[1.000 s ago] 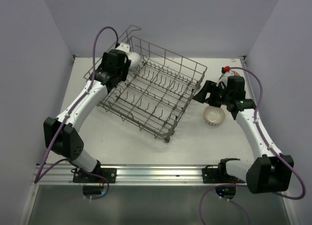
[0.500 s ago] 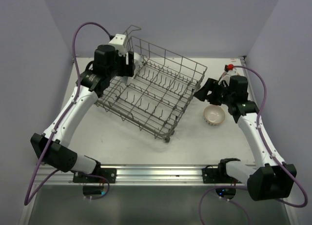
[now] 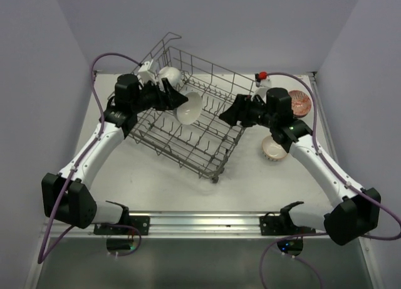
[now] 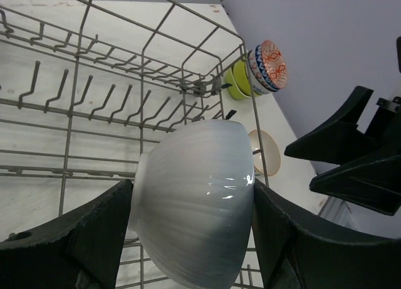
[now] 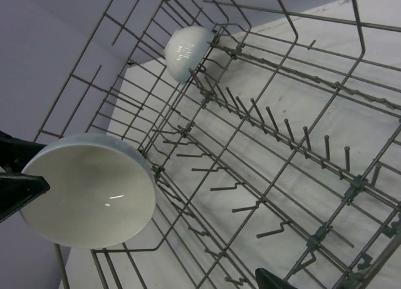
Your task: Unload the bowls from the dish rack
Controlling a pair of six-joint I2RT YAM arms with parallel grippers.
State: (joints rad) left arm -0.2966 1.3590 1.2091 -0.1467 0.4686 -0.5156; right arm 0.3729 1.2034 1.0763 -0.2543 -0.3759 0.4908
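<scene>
1. Grey wire forms the dish rack [image 3: 188, 138], which is set askew on the counter [image 3: 250, 182] in the top external view. A ribbed white bowl [image 3: 191, 108] is held over it by the left gripper [image 3: 180, 102]. The right gripper [image 3: 227, 113] is spread wide with nothing in it, at the rack's right wall. A second white bowl [image 3: 169, 74] is lodged in the far left corner. A pale bowl [image 3: 274, 149] and a red-patterned bowl [image 3: 299, 101] are seen on the counter to the right.
2. From the left wrist, the ribbed white bowl is clamped between both fingers [image 4: 94, 239]. A lime bowl [image 4: 233, 83] is seen just beside the red-patterned bowl.
3. From the right wrist, the held bowl's hollow is shown at left, and the second white bowl against the far tines.
</scene>
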